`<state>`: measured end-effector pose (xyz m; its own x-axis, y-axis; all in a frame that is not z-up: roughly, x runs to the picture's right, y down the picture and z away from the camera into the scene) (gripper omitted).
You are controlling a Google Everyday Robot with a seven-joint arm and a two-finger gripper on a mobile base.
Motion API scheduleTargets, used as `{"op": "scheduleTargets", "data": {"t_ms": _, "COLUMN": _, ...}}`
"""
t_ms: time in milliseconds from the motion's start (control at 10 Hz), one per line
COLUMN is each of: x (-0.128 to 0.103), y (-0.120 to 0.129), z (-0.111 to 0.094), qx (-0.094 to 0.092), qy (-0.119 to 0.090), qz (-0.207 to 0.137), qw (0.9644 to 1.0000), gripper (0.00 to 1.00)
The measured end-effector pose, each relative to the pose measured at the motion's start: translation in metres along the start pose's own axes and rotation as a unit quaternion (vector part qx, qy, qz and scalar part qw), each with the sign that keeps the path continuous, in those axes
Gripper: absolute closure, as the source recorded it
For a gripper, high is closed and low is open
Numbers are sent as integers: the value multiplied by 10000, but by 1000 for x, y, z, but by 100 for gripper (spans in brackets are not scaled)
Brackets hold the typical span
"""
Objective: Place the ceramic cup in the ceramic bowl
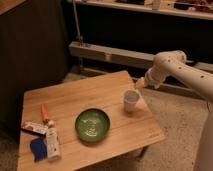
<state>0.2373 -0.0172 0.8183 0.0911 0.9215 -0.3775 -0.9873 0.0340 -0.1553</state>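
Approach step in hand: gripper [139, 83] hovering just above-right of ceramic cup [131, 100], jaws standing wide, gripping nothing. Cup sitting upright on table [75, 97], right of ceramic bowl [92, 124], not touching. Next: descending w/ jaws straddling rim, then closing

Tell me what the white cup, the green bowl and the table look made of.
The small white handleless cup looks ceramic: smooth, plain, opaque. The round dark-green bowl seems glazed ceramic: glossy, mottled centre. The light wooden table shows plank grain. The tool hovers open just above-right of the cup.
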Motion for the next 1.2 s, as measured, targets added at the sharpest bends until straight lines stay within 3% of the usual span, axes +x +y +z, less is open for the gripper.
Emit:
{"op": "scheduleTargets", "data": {"t_ms": 700, "x": 35, "y": 21, "z": 44, "qx": -179, "qy": 350, "qz": -180, "qw": 9991, "gripper": 27}}
{"op": "scheduleTargets", "data": {"t_ms": 900, "x": 48, "y": 28, "z": 64, "qx": -285, "qy": 514, "qz": -193, "qw": 9981, "gripper": 39}}
{"op": "scheduleTargets", "data": {"t_ms": 1200, "x": 57, "y": 32, "z": 76, "qx": -405, "qy": 664, "qz": -189, "qw": 9968, "gripper": 71}}
